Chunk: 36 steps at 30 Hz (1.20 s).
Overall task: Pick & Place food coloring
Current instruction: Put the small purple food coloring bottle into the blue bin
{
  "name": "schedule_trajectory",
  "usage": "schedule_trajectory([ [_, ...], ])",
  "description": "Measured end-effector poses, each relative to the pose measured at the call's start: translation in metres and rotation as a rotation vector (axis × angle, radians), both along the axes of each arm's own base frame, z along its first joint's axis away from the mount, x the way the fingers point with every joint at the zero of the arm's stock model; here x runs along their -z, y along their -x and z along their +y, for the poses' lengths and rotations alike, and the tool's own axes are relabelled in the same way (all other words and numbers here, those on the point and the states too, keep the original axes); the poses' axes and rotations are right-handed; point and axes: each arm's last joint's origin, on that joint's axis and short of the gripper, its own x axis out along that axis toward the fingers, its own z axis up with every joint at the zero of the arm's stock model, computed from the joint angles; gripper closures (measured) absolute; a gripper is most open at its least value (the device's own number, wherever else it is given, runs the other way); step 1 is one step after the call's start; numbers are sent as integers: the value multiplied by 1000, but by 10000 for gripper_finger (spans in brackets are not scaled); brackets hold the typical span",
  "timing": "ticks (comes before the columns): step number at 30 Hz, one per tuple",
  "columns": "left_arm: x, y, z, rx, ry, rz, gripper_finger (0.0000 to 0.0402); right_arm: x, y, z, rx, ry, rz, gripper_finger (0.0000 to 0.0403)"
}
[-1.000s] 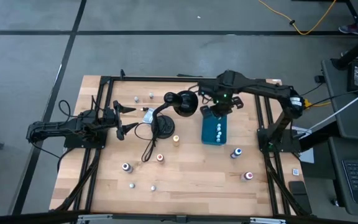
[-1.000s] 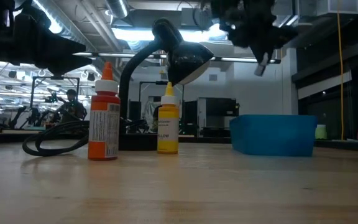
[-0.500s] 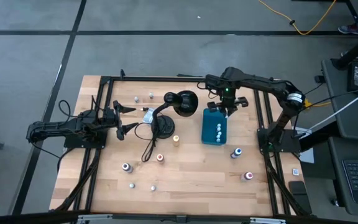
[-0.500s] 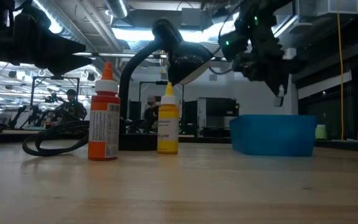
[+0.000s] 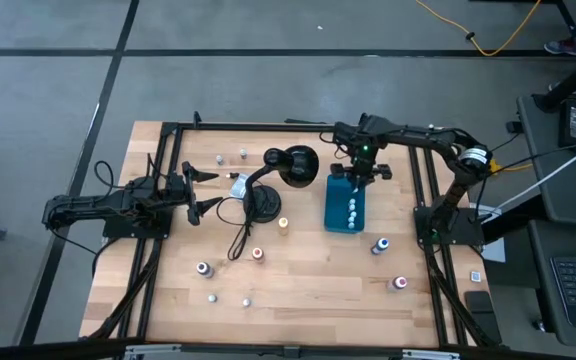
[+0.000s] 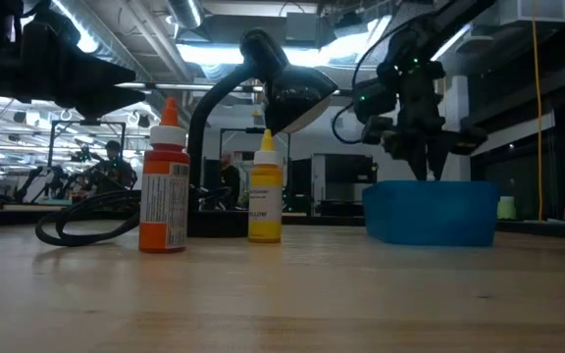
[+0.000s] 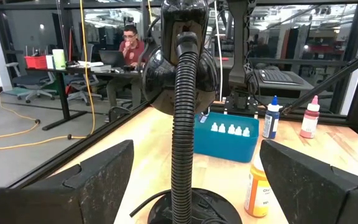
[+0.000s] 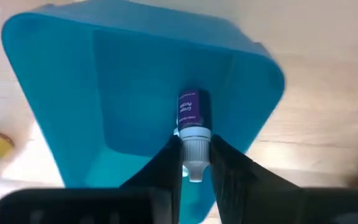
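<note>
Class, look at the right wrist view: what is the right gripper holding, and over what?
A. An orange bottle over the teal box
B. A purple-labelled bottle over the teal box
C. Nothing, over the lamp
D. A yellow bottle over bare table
B: the right gripper is shut on the white cap of a purple-labelled bottle, which hangs over the open teal box.

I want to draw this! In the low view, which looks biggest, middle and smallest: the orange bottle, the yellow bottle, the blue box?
1. blue box, widest of all
2. orange bottle
3. yellow bottle

The orange bottle may only look bigger because it stands nearer the camera.
</note>
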Motion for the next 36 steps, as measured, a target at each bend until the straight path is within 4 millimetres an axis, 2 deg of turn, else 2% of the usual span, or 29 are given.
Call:
schedule_trajectory([
  [14,0,0,0,0,0,0,56,20,6,1,93,-30,-2,332],
  [30,0,0,0,0,0,0,56,38,11,2,107,-34,-30,335],
  [36,0,0,0,0,0,0,56,38,10,1,107,-26,-43,311],
])
